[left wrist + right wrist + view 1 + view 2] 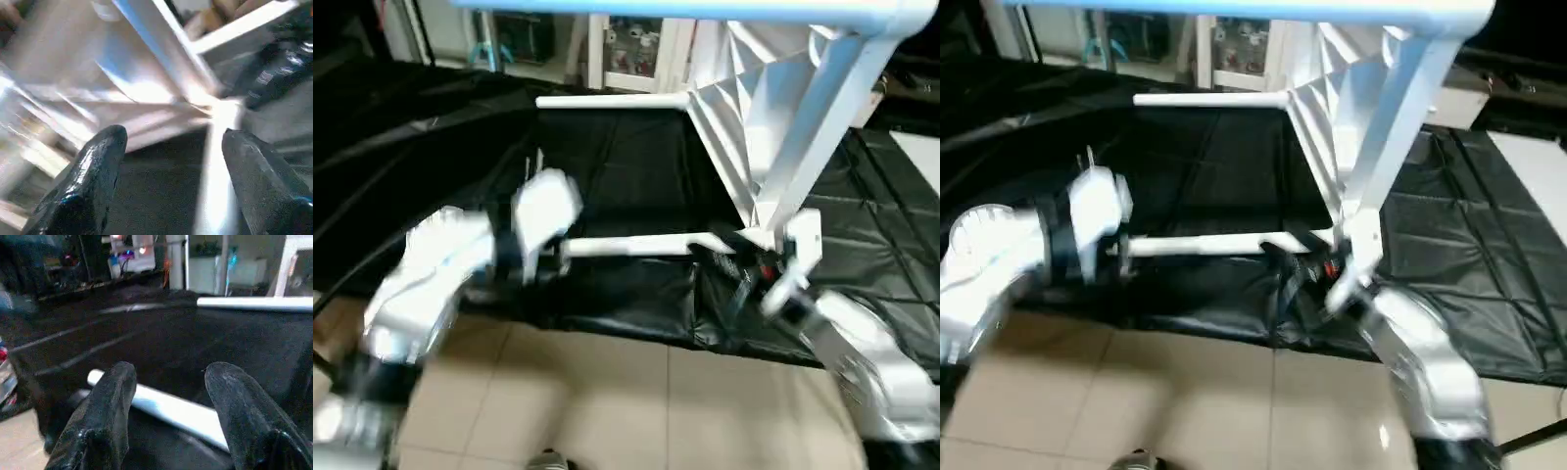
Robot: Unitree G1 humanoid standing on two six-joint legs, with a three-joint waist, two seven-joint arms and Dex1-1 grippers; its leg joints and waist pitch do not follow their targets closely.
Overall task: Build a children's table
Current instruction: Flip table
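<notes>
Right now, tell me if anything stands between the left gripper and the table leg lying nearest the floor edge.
Nothing visible does. The left gripper has its fingers apart, and the leg runs up between them. Behind it is the tabletop, standing on edge on the black sheet.

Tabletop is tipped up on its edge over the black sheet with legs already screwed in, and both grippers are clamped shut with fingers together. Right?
Not quite. The tabletop stands tipped up over the black sheet with legs fitted, but the grippers are not shut: the left wrist view shows the left gripper with fingers apart, and the right wrist view shows the right gripper likewise open.
</notes>
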